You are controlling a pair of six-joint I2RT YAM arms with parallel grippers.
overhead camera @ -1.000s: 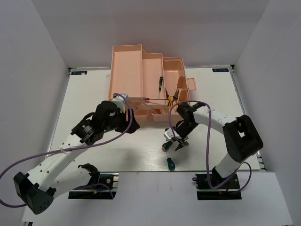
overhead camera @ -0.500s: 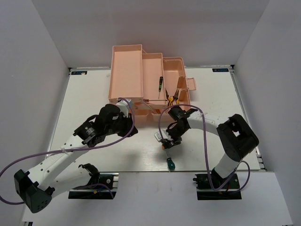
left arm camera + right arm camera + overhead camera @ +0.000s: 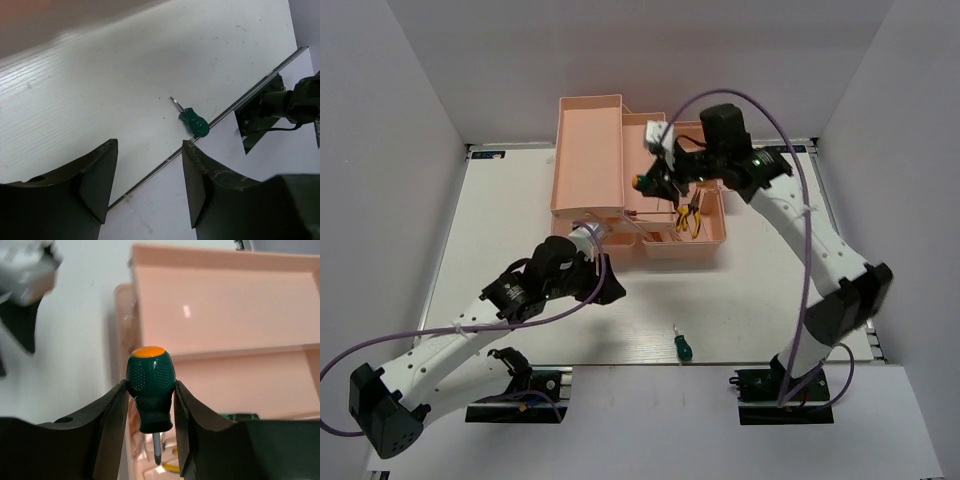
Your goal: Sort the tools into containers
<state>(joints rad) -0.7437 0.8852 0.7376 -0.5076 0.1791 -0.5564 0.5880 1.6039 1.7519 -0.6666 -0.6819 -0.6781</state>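
Observation:
My right gripper (image 3: 653, 182) is shut on a green stubby screwdriver (image 3: 150, 387) with an orange cap. It holds the tool in the air over the salmon-pink toolbox (image 3: 590, 150), with the blade pointing back toward the wrist. The toolbox trays (image 3: 225, 315) fill the right wrist view behind the tool. Yellow-handled pliers (image 3: 686, 216) lie in the right tray. A second green stubby screwdriver (image 3: 682, 346) lies on the table near the front edge and also shows in the left wrist view (image 3: 194, 122). My left gripper (image 3: 608, 288) is open and empty, in front of the toolbox and left of that screwdriver.
The table's front metal edge (image 3: 235, 102) runs just beside the lying screwdriver. The right arm's base mount (image 3: 782, 395) stands below it. A green-black handle tip (image 3: 241, 416) shows in a tray. White walls enclose the table.
My right gripper closed on a green stubby screwdriver on the table and carried it up and back over the toolbox. My left arm drew slightly toward the front.

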